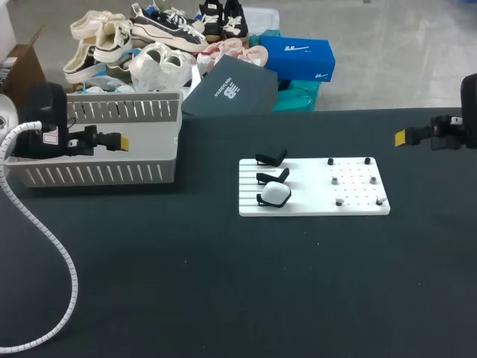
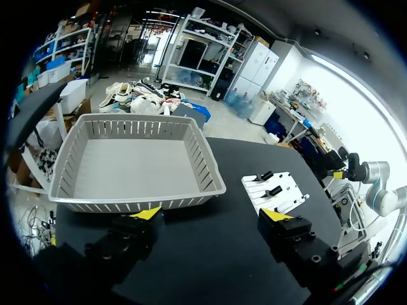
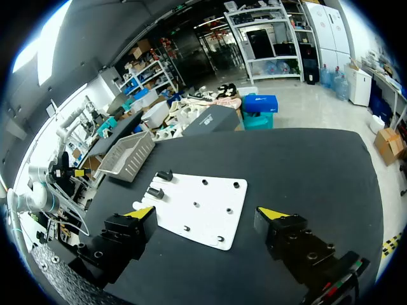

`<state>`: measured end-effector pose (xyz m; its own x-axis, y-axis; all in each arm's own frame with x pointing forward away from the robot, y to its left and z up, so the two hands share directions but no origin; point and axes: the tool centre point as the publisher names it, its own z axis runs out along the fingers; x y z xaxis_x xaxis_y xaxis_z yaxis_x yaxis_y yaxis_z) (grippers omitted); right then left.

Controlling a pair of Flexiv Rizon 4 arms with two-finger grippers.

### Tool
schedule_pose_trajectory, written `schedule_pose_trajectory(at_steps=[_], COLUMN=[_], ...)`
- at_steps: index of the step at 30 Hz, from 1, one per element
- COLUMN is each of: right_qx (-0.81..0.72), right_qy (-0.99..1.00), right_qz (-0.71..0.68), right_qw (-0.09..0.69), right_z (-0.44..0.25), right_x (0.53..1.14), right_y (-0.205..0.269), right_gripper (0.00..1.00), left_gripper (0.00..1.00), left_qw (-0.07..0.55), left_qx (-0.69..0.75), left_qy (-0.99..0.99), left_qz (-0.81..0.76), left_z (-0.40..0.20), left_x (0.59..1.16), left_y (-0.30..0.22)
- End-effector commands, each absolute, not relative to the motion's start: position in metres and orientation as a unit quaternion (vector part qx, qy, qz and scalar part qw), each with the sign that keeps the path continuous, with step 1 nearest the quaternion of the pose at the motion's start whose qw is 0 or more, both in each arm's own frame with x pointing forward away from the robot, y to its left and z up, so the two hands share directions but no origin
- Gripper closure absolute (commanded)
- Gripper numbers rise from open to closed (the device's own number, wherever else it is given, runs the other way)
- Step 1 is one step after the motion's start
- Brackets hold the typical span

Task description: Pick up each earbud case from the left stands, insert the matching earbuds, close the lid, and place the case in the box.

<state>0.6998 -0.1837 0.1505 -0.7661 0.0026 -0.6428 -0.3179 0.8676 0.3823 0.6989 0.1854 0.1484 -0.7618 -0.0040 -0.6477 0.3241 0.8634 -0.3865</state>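
Observation:
A white board (image 1: 313, 207) lies mid-table. Three black stands line its left side; the nearest one holds a white earbud case (image 1: 276, 194), while the two behind it (image 1: 270, 157) stand bare. Small earbuds (image 1: 335, 180) sit on pegs on the board's right half. My left gripper (image 1: 123, 140) hovers open over the grey basket (image 1: 97, 174), far left of the board. In the left wrist view the left gripper (image 2: 213, 216) is open with nothing between its fingers, the basket (image 2: 137, 203) ahead and empty. My right gripper (image 3: 205, 213) is open above the table, the board (image 3: 200, 206) ahead of it.
The basket takes up the table's back left corner. A white ribbed cable (image 1: 63, 261) from my left arm curves over the table's left side. My right gripper (image 1: 400, 137) hangs at the table's far right edge, well clear of the board.

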Motion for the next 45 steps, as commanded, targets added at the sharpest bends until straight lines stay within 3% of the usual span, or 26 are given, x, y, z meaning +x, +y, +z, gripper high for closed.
schedule_pose_trajectory(at_steps=[1, 10, 29, 45], right_qx=[-0.088, -0.088, -0.088, -0.088], right_qy=[0.908, 0.908, 0.908, 0.908], right_qz=[0.244, 0.244, 0.244, 0.244], right_qw=[0.331, 0.331, 0.331, 0.331], right_z=[0.150, 0.150, 0.150, 0.150], right_x=[0.700, 0.700, 0.700, 0.700], right_y=[-0.185, -0.185, -0.185, -0.185], right_gripper=[0.00, 0.00, 0.00, 0.00], left_gripper=[0.00, 0.00, 0.00, 0.00], left_qw=[0.331, 0.326, 0.326, 0.335], left_qx=[0.088, 0.096, 0.440, 0.591], left_qy=[0.907, 0.905, 0.775, 0.659], left_qz=[-0.243, -0.254, -0.315, -0.325], left_z=[0.150, 0.150, 0.170, 0.135], left_x=[0.700, 0.700, 0.710, 0.716], left_y=[0.185, 0.184, 0.114, 0.056])
